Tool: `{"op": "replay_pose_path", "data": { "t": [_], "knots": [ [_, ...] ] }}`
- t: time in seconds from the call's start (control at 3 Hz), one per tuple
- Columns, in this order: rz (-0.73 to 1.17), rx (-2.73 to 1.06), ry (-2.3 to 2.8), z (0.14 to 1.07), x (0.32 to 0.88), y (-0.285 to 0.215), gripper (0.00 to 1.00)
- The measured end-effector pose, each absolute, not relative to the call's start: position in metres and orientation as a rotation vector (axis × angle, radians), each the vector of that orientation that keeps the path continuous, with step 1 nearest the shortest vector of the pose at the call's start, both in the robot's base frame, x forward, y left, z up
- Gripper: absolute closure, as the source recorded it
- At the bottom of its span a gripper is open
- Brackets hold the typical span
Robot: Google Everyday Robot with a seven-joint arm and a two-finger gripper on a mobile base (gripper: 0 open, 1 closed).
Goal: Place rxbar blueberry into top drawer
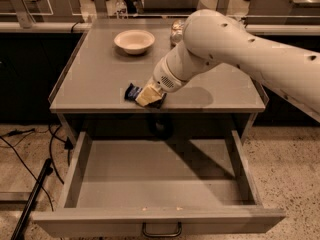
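The rxbar blueberry [132,92] is a small dark blue bar lying on the grey cabinet top near its front edge. My gripper [148,97] reaches down from the right on the white arm and sits on the bar's right end, covering most of it. The top drawer [155,180] is pulled wide open below and in front of the gripper. Its grey inside holds nothing. Its dark loop handle [161,230] shows at the bottom edge.
A white bowl [134,40] stands at the back left of the cabinet top [95,79]. A can-like object [176,30] is half hidden behind my arm. Cables and a dark rod [35,191] lie on the floor at the left.
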State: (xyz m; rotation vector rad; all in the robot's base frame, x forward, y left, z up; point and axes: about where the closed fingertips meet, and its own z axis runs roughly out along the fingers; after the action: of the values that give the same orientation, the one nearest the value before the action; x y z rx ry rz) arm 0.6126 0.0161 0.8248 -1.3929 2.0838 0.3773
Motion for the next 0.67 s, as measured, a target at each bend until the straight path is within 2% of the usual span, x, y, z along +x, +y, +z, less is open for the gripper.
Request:
{"op": "replay_pose_path", "data": {
  "t": [0.33,0.67],
  "knots": [
    [0.387,-1.415,2.100,0.825,0.613,0.016,0.96],
    [0.416,-1.460,2.063,0.843,0.611,0.020,1.00]
  ]
}}
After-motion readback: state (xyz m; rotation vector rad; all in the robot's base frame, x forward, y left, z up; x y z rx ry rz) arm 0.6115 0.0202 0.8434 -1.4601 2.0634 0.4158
